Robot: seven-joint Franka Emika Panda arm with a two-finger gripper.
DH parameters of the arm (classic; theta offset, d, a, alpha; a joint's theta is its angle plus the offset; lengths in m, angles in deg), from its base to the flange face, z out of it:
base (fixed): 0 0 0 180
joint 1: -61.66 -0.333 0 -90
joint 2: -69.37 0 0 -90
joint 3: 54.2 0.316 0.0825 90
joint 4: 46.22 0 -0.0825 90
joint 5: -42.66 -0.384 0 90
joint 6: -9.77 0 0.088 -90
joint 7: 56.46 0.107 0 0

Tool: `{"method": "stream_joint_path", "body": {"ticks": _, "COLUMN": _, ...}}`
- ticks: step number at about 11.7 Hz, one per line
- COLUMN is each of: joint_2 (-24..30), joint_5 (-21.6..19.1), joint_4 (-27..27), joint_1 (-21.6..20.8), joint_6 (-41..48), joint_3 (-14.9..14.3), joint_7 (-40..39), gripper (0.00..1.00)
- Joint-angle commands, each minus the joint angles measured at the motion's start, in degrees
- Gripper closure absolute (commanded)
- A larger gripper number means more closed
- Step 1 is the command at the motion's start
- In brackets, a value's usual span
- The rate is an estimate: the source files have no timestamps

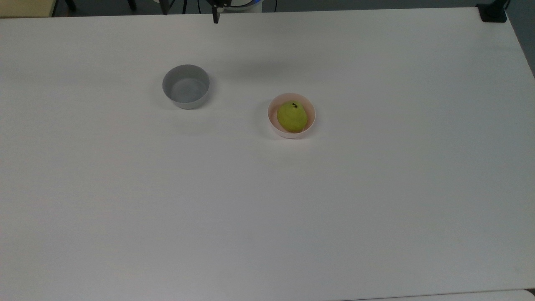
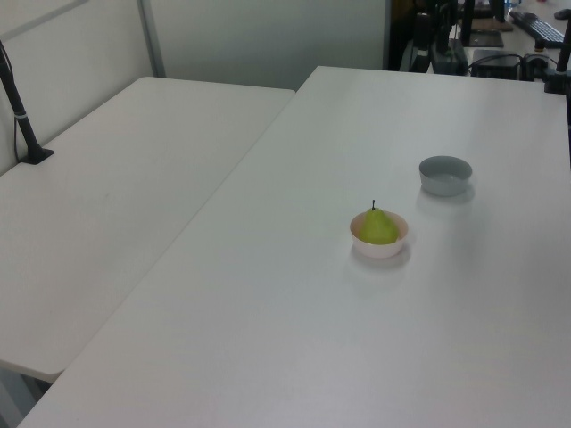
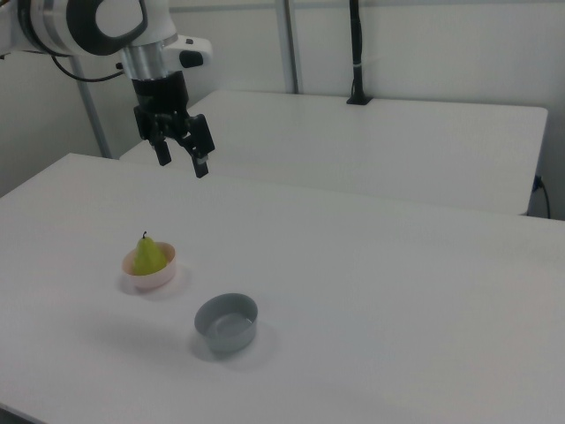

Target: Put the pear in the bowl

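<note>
Pear sits upright in pink bowl, stem up. Gripper empty, fingers spread, high above table, well apart. Little risk; table bump could tip pear out. Grey bowl vacant.

My arm is big, round and white, with a wide black ring around one joint. A thin black cable curls out from behind it. Below the white part comes a shiny grey band. Under that hangs my claw, all black and boxy. It has two short black fingers with a gap between them.
</note>
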Motion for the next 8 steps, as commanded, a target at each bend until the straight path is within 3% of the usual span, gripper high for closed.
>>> {"method": "stream_joint_path", "body": {"ticks": 1, "joint_2": 0.76, "joint_5": -4.23, "joint_4": -0.44, "joint_1": -0.65, "joint_6": -0.52, "joint_3": -4.01, "joint_7": -12.78, "gripper": 0.0}}
{"method": "stream_joint_path", "body": {"ticks": 3, "joint_2": 0.5, "joint_5": -4.78, "joint_4": -0.79, "joint_1": -0.47, "joint_6": -3.85, "joint_3": -4.2, "joint_7": -17.92, "gripper": 0.0}}
{"method": "stream_joint_path", "body": {"ticks": 8, "joint_2": 0.32, "joint_5": -4.69, "joint_4": -0.79, "joint_1": -0.65, "joint_6": -4.57, "joint_3": -4.2, "joint_7": -17.84, "gripper": 0.0}}
